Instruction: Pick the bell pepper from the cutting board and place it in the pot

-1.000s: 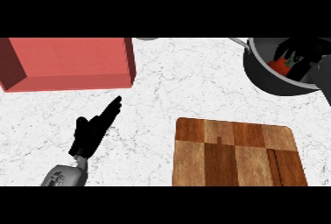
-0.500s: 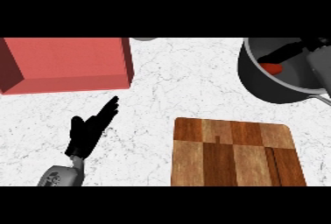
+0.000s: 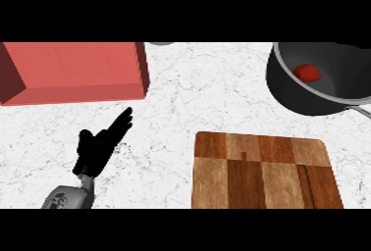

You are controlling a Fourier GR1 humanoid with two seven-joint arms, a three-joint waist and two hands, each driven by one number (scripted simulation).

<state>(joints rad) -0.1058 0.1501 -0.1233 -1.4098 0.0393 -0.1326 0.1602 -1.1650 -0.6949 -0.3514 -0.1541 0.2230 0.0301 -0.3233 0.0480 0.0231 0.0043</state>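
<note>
We find the bell pepper (image 3: 308, 73) inside the pot (image 3: 290, 93) at 1 o'clock; cutting board (image 3: 264, 171) bare. Left hand (image 3: 101, 144) rests released at 8 o'clock, right hand unseen. Placement looks done; next, nothing but retreat.

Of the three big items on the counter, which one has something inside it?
The dark pot at upper right: a red bell pepper lies inside.
</note>
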